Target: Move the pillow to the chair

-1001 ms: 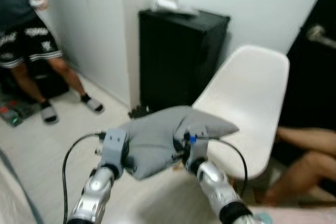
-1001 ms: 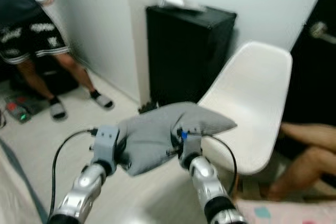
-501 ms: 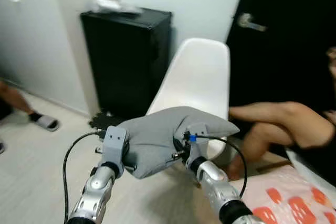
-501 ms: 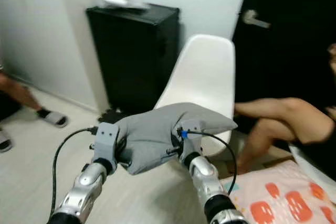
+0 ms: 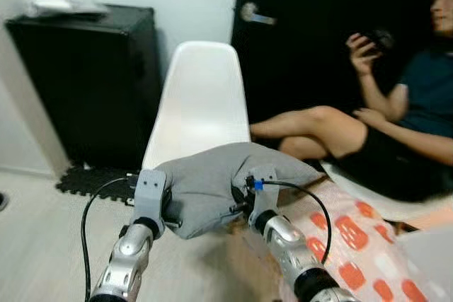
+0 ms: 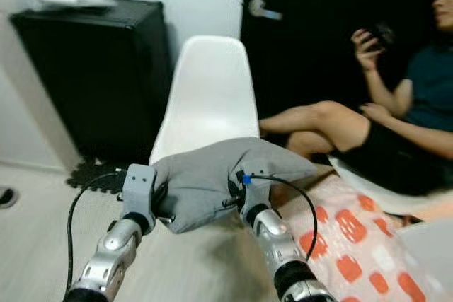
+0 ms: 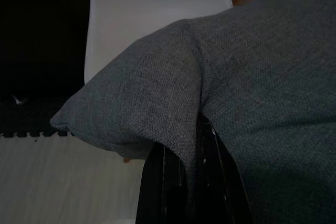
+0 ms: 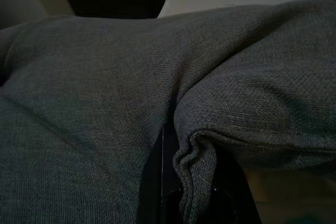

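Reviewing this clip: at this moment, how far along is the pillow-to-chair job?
Done: the grey pillow is picked up, pinched between the left gripper and the right gripper. In hand: it is carried in front of the robot, with the white chair straight ahead and its seat bare. Left: close the gap, set the pillow on the seat and release.

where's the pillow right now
In the eye views the grey pillow is held up between the left gripper and right gripper, just before the white chair.
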### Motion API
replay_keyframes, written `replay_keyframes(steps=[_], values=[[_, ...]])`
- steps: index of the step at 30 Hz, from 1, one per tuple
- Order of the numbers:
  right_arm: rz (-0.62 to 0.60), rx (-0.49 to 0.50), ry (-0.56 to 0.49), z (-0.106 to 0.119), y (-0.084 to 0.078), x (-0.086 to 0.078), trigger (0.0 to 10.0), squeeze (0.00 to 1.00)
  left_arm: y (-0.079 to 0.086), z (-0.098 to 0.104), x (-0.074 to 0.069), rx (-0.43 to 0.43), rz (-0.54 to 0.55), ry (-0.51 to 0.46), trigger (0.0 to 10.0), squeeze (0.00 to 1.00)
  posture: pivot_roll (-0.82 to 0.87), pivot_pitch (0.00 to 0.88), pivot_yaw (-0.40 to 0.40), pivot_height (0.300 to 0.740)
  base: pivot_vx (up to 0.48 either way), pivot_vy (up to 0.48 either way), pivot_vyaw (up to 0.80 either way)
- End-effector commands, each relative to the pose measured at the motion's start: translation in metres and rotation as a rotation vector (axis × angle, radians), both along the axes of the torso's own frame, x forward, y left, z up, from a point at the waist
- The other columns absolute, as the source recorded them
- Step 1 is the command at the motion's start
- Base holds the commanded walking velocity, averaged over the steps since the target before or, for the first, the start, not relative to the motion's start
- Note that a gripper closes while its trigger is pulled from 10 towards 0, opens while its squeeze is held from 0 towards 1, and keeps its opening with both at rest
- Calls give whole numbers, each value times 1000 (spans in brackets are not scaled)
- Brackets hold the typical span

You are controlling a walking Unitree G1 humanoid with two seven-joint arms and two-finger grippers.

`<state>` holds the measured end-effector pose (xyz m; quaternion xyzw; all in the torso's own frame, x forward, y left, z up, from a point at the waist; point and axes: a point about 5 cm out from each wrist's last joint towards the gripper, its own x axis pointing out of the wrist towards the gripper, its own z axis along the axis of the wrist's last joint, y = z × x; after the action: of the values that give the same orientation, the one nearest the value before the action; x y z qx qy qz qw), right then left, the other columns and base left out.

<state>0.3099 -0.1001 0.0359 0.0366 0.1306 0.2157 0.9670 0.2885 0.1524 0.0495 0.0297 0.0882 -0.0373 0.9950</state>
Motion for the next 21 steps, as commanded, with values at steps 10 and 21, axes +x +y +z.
replay_keyframes(steps=[10,21], values=[[7,-15,-14,1,-8,1,10000,0,28,16,0,13,133,-99,10000,0,88,68,-38,740,104,0,0],[18,-4,-24,3,-7,1,10000,0,26,16,0,4,122,-97,10000,0,86,66,-37,740,382,0,0]])
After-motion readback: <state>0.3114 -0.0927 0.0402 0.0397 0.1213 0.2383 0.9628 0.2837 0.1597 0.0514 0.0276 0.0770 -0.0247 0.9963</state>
